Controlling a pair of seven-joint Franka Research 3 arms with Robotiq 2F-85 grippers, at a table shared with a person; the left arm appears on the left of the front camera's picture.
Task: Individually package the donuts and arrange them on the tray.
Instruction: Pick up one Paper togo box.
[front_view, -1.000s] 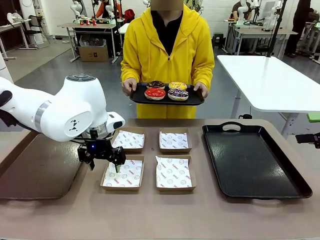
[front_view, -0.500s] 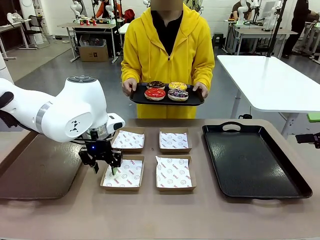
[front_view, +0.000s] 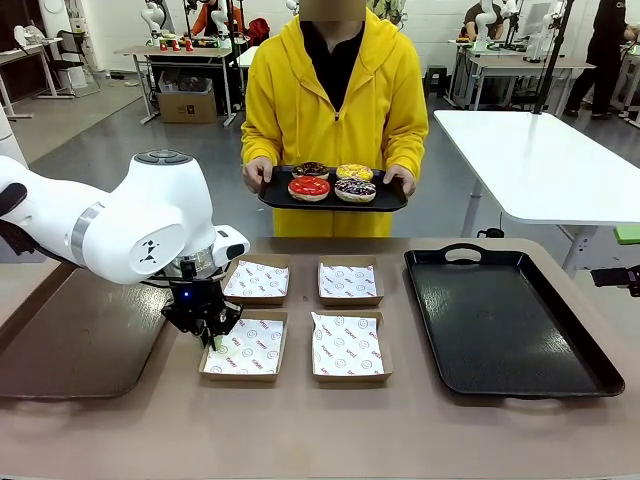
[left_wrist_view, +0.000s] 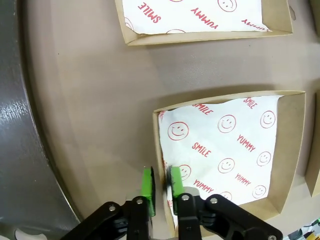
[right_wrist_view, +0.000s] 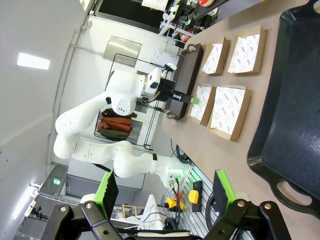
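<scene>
While our left gripper (left_wrist_view: 160, 179) pinches the cardboard box (left_wrist_view: 225, 98) rim, jaws almost shut, donuts (front_view: 333, 183) sit well beyond it on person's tray (front_view: 386, 201).

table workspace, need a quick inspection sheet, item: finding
surface: brown table, four paper-lined boxes, large black tray bare
job's things: four donuts on a small tray held by the person, none boxed
clutter: dark tray at the robot's left
claws: left claw pinches the near-left box wall; right claw open, holding nothing
cables: black ones at the left arm
surroundings: white table, workbenches behind
</scene>
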